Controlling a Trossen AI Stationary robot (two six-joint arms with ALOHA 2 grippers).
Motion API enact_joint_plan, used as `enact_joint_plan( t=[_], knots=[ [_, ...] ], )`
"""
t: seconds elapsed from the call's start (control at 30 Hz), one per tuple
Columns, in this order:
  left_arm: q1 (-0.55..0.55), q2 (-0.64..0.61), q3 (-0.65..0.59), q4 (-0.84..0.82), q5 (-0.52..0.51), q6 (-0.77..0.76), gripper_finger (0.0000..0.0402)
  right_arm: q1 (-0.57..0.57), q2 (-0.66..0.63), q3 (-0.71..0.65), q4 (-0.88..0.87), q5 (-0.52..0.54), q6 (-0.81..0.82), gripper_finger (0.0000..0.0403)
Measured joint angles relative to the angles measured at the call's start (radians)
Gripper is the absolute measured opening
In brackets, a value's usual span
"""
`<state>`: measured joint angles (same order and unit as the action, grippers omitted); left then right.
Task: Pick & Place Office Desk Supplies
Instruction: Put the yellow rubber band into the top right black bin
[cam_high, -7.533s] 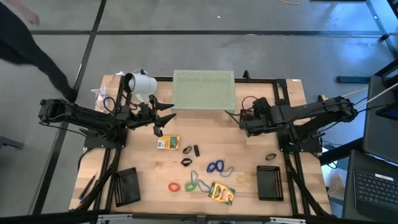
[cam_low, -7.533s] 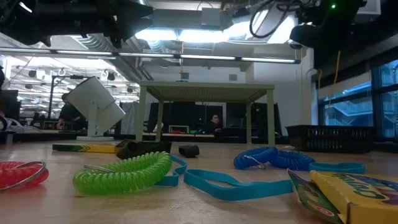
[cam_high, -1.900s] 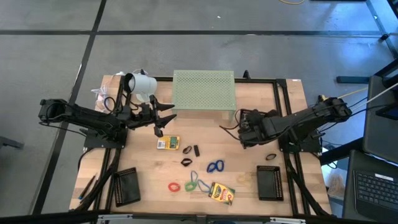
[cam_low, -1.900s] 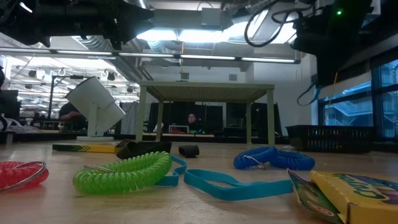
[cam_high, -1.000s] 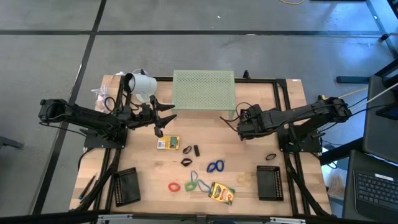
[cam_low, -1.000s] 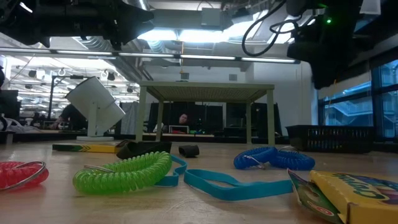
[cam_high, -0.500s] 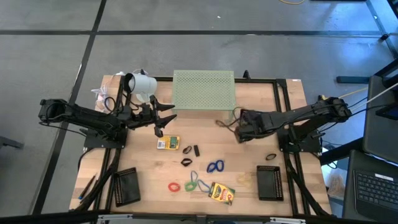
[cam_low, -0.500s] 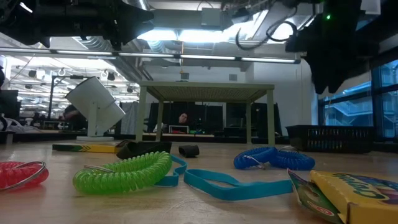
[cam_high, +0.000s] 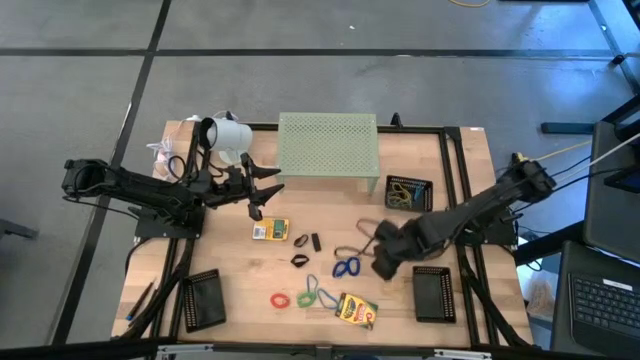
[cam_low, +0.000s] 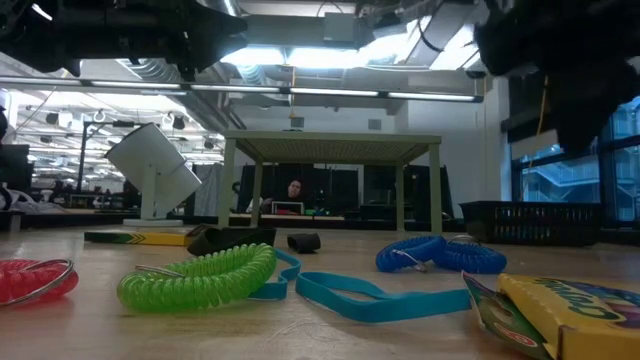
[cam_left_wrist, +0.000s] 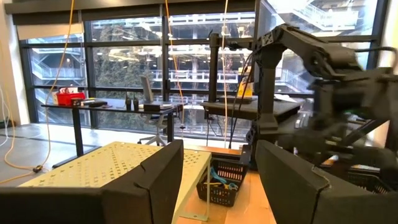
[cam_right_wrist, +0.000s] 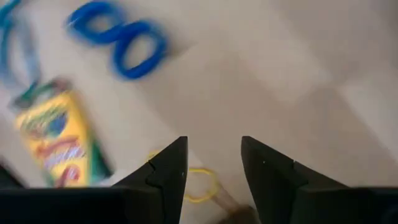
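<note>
Claw (cam_right_wrist: 213, 163) – apart, above yellow loop (cam_right_wrist: 198, 185)

Crayon box (cam_high: 356, 309) lies just beside coiled loop (cam_high: 347, 267).

Bare wood lies open along the desk (cam_high: 460, 150) right of the pale green perforated stand (cam_high: 328, 145), apart from a small black basket (cam_high: 408, 192) just beside the stand's leg. The middle front is crowded: a blue coil loop (cam_high: 347, 267), a crayon box (cam_high: 356, 310), black clips (cam_high: 301, 241) and smaller loops lie close together. The right tool (cam_high: 385, 262), fingers parted, hangs over the gap between the blue coil loop and a black tray (cam_high: 434, 293).
</note>
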<state>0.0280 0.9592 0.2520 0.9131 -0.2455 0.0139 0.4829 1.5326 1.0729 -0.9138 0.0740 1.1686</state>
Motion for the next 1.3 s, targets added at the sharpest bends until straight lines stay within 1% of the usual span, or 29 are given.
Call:
enact_joint_plan(
  t=[0.13,0.27,0.33,0.47,0.63,0.73,0.87,0.97,1.1,1.3],
  knots=[
    [0.0,0.0,0.0,-0.002,0.0,0.0,0.0198,0.055,0.071,0.0,0.121,-0.021,-0.179,0.0153],
    [0.0,0.0,0.0,-0.002,0.0,0.0,0.0198,0.09,0.139,0.0,0.172,-0.101,-0.309,0.0153],
    [0.0,0.0,0.0,-0.001,0.0,0.0,0.0198,0.105,0.172,0.0,0.173,-0.12,-0.339,0.0153],
    [0.0,0.0,0.0,-0.001,0.0,0.0,0.0198,0.13,0.237,0.0,0.175,-0.124,-0.371,0.0153],
    [0.0,0.0,0.0,-0.001,0.0,0.0,0.0198,0.155,0.292,0.0,0.199,-0.163,-0.41,0.0152],
    [0.0,0.0,0.0,-0.001,0.0,0.0,0.0198,0.163,0.305,0.003,0.203,-0.147,-0.423,0.0152],
    [0.0,0.0,0.0,-0.001,0.0,0.0,0.0198,0.178,0.312,0.003,0.21,-0.04,-0.409,0.0152],
    [0.0,0.0,0.0,-0.001,0.0,0.0,0.0198,0.185,0.312,0.003,0.215,-0.028,-0.402,0.0148],
    [0.0,0.0,0.0,-0.001,0.0,0.0,0.0198,0.189,0.313,0.002,0.219,-0.031,-0.402,0.0119],
    [0.0,0.0,0.0,-0.001,0.0,0.0,0.0198,0.19,0.314,0.002,0.231,-0.038,-0.399,0.0041]
  ],
)
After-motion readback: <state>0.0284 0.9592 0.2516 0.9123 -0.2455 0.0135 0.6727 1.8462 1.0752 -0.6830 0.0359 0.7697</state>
